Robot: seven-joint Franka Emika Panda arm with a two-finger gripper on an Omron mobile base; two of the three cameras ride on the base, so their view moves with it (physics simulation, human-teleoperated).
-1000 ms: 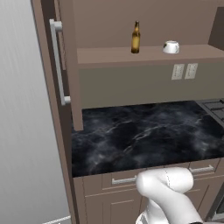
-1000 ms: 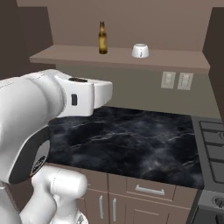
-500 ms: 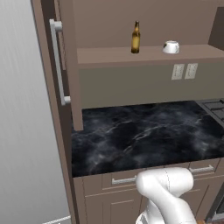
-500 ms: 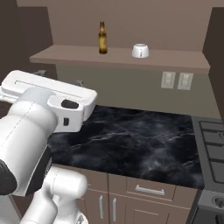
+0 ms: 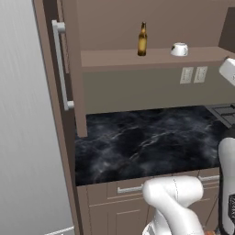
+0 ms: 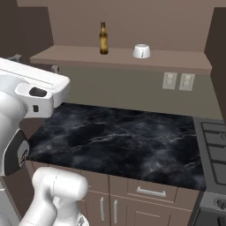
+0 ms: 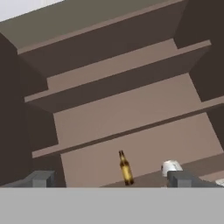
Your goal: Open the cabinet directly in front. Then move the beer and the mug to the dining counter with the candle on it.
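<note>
Near the top centre of the left base view, the beer [image 5: 142,40] is standing upright on the lowest shelf of the cabinet [image 5: 69,82], and the mug [image 5: 179,49] is sitting on the same shelf, a little to the right of it and clearly apart. The cabinet is already open: its door with the long silver handle [image 5: 60,64] is swung out at the left edge of the frame, so the shelves are bare to the front. In the right base view the bottle [image 6: 103,39] and the cup [image 6: 141,50] are showing again near the top middle, above the black marble worktop [image 6: 123,141].

In the hand view the gripper [image 7: 112,179] is looking up into the shelves with its fingers [image 7: 41,178] spread wide at the bottom corners, holding nothing. The bottle [image 7: 126,168] is appearing between the tips but far from them, and it looks tilted because the camera is rolled. The mug [image 7: 171,167] is near the lower right.

I judge that the next step is the reach for the bottle. The bottle is tall and slim, so one finger touching it early could knock it over against the mug. A grasp too high on the neck may let it swing or slip. The arm could also strike the shelf edge or the open door while it is rising.
</note>
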